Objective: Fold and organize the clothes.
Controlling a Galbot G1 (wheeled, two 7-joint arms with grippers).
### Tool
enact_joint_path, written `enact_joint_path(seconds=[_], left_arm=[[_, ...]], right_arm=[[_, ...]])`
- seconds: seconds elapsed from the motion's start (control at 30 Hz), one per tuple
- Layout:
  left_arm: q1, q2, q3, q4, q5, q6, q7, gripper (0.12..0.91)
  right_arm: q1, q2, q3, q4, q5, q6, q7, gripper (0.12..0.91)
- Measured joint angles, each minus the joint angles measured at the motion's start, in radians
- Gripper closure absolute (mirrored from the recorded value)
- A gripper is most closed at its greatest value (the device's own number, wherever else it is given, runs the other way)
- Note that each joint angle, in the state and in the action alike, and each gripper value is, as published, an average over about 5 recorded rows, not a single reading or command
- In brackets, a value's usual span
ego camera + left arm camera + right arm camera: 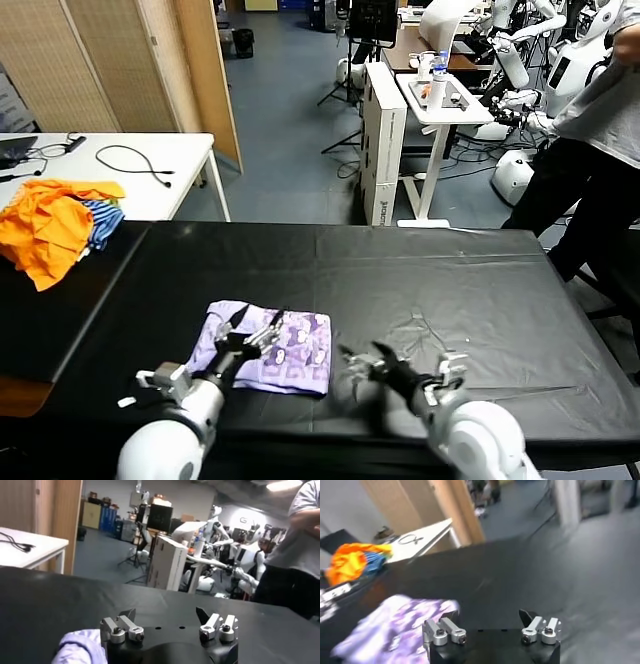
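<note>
lavender T-shirt (272, 348) folded on black table (450, 290) | left gripper (243, 336) over its near-left part, fingers spread, empty | right gripper (362, 362) beside it, fingers spread, empty

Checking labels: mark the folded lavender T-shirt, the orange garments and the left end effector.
lavender T-shirt (292, 352), head view, printed top face of the folded shirt.
orange garments (45, 225), head view, middle of the heap.
left end effector (166, 621), left wrist view, midway between its open fingertips.
</note>
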Motion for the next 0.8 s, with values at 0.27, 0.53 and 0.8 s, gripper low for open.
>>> enact_joint_path(seconds=[0.27, 0.53, 0.8], left_arm=[[0.024, -0.006, -0.030, 0.001, 0.051, -0.012, -0.001, 0.123], [0.044, -0.011, -0.065, -0.005, 0.052, -0.019, -0.005, 0.123], [0.053, -0.024, -0.075, -0.002, 0.065, -0.027, -0.005, 0.123]], right_arm=[[0.041, 0.037, -0.080, -0.072, -0.010, 0.017, -0.001, 0.143], [0.029, 0.039, -0.068, -0.077, -0.030, 0.021, -0.002, 0.364], [-0.001, 0.006, 0.012, -0.049, -0.067, -0.023, 0.003, 0.832]])
